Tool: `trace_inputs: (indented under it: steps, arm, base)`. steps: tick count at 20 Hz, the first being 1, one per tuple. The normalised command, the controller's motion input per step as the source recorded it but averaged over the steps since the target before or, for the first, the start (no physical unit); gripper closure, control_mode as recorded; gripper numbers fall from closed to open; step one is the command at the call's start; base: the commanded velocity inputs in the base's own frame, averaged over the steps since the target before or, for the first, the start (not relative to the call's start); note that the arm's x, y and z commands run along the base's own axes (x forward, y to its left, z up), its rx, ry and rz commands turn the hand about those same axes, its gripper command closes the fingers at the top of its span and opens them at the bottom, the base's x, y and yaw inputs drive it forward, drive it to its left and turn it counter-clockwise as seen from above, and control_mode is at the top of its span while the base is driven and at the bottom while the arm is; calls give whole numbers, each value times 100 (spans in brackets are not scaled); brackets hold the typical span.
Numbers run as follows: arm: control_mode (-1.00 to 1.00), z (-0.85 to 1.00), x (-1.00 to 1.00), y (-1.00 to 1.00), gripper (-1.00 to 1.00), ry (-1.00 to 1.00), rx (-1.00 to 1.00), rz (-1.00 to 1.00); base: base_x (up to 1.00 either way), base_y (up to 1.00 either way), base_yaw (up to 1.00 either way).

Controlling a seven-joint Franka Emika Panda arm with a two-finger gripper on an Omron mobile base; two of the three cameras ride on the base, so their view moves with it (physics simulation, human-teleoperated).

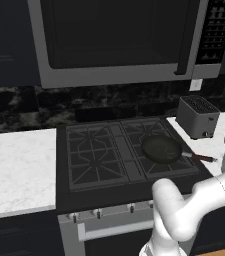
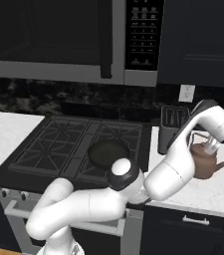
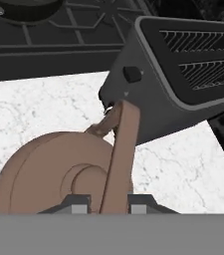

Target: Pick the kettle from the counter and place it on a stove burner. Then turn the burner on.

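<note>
Copper-brown kettle [image 3: 58, 172] on counter [image 3: 44, 104], handle between spread end effector [image 3: 109, 203] fingertips

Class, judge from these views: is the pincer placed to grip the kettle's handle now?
Probably yes: the pincer straddles the kettle handle's arch, fingertips either side, nothing between; the toaster stands just behind.

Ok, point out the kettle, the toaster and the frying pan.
kettle [image 3: 54, 169]: hand view, on its rounded body.
toaster [image 1: 198, 116]: left base view, on its slotted top.
frying pan [image 1: 161, 149]: left base view, on its round dish.
</note>
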Motion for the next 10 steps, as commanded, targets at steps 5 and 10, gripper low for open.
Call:
trace_inputs:
  steps: [5, 10]
  arm:
    - [-100, 74, -39, 30, 100, -25, 13, 0]
    - [-100, 95, -42, 76, 100, -25, 22, -1]
  base:
    - [0, 0, 0]
    - [0, 0, 0]
